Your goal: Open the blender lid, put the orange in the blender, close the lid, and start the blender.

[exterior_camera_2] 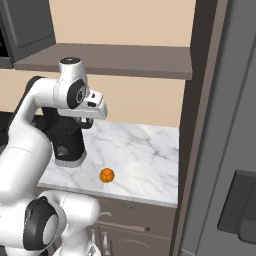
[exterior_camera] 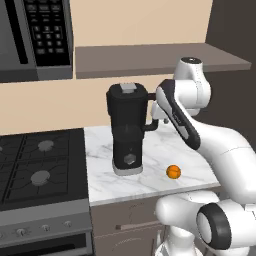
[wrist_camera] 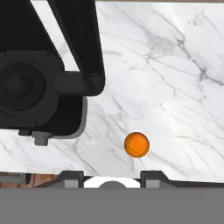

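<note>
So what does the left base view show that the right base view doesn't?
The left base view alone shows the stove, the microwave, the blender lid with its grey plug, and the silvery knob. The right base view alone shows a tall grey unit on the right. Both share the blender, the orange loose on the marble counter in front, the shelf, and the white arm.

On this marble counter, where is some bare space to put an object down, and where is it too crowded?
Free: the wide stretch of counter between the orange and the dark wall panel on the right, back to the beige wall. A smaller bare patch lies between the orange and the blender. Crowded: beside the blender's handle, where the robot's hand hangs, and the narrow strip between blender and stove.
</note>
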